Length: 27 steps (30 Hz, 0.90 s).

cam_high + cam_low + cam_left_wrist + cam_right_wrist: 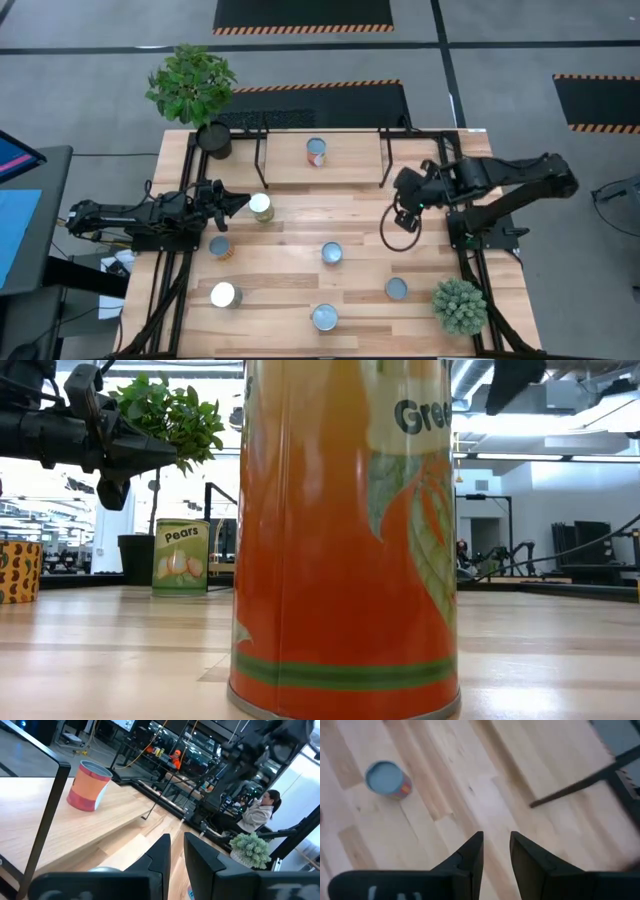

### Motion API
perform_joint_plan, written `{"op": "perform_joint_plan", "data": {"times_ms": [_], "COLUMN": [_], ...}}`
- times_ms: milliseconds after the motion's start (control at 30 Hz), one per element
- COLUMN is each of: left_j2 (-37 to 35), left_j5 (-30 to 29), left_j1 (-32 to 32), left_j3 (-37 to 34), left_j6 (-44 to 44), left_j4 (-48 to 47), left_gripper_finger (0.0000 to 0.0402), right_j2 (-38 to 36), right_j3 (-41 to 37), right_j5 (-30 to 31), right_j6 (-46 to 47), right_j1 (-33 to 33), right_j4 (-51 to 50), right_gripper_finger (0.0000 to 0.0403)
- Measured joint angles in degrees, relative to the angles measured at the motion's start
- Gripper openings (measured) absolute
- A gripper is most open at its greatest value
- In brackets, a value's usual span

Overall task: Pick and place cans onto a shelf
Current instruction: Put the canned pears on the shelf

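One can (pixel 316 152) already sits on the shelf (pixel 350 170) at the table's far edge; six more dot the table. Left gripper (pixel 238 205) hovers beside a can (pixel 260 207), fingers narrowly parted, empty. Right gripper (pixel 495 851) hangs open, empty. Cans look rigid, slick, fairly weighty, so best pinch the sides mid-height.

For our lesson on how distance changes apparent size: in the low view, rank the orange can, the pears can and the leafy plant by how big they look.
1. Orange can, largest, because it stands closest to the camera.
2. Leafy plant.
3. Pears can, smallest.
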Motion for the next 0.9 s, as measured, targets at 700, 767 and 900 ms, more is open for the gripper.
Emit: {"op": "perform_joint_plan", "data": {"times_ms": [700, 767, 900], "left_j2": [0.0, 0.0, 0.0], "left_j5": [0.34, 0.58, 3.54], "left_j1": [-0.01, -0.02, 0.01], "left_j3": [-0.02, -0.01, 0.22], "left_j6": [-8.51, -9.61, -12.5], "left_j4": [0.0, 0.13, 5.04], "left_gripper_finger": [0.0043, 0.0043, 0.0043], "right_j2": [-7.33, -7.37, -7.44], "right_j3": [-38.64, -40.39, -42.12], "right_j5": [-3.32, -3.61, -4.8], "right_j6": [-2.23, -2.24, -2.21], "right_j1": [-1.05, -1.81, -3.33], "right_j4": [62.09, 65.02, 65.88], "right_gripper_finger": [0.0118, 0.0118, 0.0118]}}
